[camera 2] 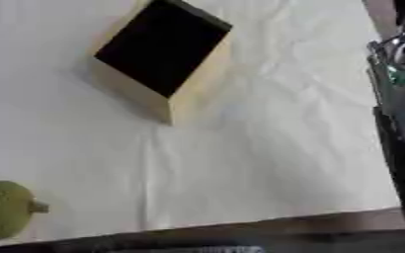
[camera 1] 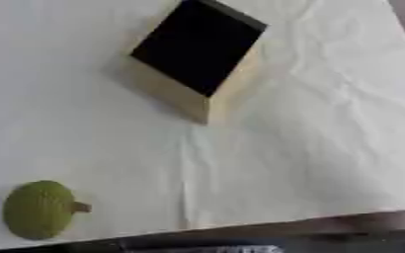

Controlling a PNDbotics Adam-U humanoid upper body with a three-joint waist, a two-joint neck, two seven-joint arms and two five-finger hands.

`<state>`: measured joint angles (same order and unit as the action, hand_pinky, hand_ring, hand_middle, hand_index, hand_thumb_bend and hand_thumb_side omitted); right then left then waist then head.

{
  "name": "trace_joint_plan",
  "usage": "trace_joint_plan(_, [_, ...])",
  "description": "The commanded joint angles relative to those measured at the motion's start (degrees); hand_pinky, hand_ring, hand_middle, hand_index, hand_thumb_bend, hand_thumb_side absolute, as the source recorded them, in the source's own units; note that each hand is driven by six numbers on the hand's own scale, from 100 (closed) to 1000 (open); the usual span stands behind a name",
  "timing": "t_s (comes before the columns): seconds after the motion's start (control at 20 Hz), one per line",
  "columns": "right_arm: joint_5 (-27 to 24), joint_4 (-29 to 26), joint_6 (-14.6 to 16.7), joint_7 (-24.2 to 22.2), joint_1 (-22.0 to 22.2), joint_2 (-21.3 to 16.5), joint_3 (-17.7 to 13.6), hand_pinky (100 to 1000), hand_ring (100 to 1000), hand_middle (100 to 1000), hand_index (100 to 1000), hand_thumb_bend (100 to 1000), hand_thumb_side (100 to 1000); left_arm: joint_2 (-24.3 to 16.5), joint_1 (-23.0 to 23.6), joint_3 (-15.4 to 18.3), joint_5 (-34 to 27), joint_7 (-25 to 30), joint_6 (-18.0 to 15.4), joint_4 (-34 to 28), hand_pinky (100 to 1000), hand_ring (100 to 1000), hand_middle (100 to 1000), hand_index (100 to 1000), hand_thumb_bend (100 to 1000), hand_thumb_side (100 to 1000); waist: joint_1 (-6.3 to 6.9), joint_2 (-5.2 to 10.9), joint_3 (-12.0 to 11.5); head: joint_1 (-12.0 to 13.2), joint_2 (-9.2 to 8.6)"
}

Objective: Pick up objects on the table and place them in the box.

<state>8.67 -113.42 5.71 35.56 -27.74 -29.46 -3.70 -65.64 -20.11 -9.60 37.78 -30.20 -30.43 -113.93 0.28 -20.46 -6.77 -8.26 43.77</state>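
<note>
Green fruit near cloth's front edge, box well apart.

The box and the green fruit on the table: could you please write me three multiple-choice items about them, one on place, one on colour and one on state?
1. Where does the green fruit lie relative to the box?
A. Inside it
B. Nearer the robot and to its left
C. Beyond it, to the right

2. What colour does the box's inside look?
A. Black
B. Red
C. White

3. What is the fruit's state?
A. Held by a hand
B. Lying on the white cloth, untouched
C. Resting against the box

Answers:
1 B, since the fruit sits near the lower left corner and the box higher up.
2 A, since its opening looks dark between tan walls.
3 B, since no hand is near it, and only part of the right arm shows at the right edge.
</note>
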Motion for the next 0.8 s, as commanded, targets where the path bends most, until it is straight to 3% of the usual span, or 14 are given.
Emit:
trace_joint_plan(0.05, [0.4, -1.2, -0.1, 0.1, -0.7, -1.2, -0.4, 803, 678, 682, 817, 415, 621, -2.1, -0.6, 1.3, -0.6, -0.2, -0.2, -0.7, 707, 666, 684, 883, 570, 634, 0.13, 0.97, -0.1, 0.1, 0.35])
trace_joint_plan(0.4, [0.4, -1.2, -0.2, 0.1, -0.7, -1.2, -0.4, 803, 678, 682, 817, 413, 623, -2.1, -0.5, 1.1, -0.7, 0.0, -0.4, -0.7, 704, 662, 680, 881, 569, 638, 0.14, 0.98, -0.1, 0.1, 0.35])
trace_joint_plan(0.8, [0.3, -1.2, -0.2, 0.0, -0.8, -1.1, -0.3, 803, 678, 682, 817, 412, 624, -1.8, -0.3, -1.7, -0.6, 4.5, -1.8, -0.7, 697, 659, 681, 884, 555, 641, 0.11, 1.15, -0.1, 0.1, 0.35])
